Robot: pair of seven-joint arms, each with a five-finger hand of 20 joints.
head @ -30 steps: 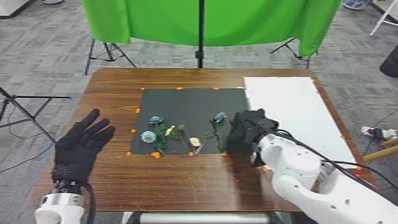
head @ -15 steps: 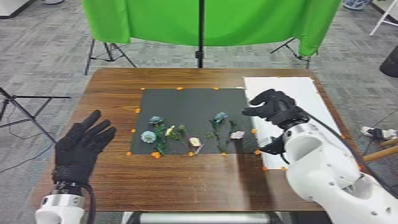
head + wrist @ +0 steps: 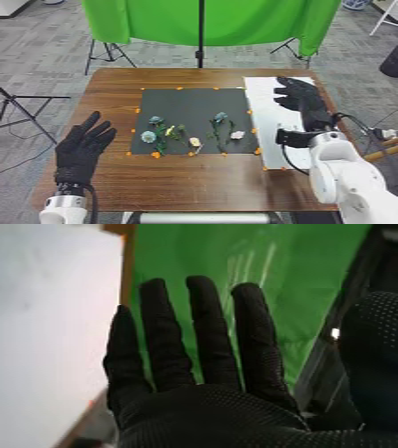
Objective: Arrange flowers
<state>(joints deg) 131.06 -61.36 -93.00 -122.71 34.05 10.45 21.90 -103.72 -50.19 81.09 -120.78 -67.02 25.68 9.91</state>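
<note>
Head view shows blue, cream and pink flowers (image 3: 148, 136) on the near half of the dark mat (image 3: 191, 102), right hand (image 3: 306, 97) above white sheet (image 3: 265, 90); right wrist view, its empty fingers (image 3: 210, 326) straight before green cloth (image 3: 178, 254).

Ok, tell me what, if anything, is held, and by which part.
Nothing is held: the left hand and the right hand are both open and empty.

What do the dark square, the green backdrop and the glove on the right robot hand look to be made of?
The dark square looks like matte card or felt, flat and without shine. The green backdrop seems to be cloth, hanging in folds. The right robot hand wears a glove of dull black fabric with small pale dots.
</note>
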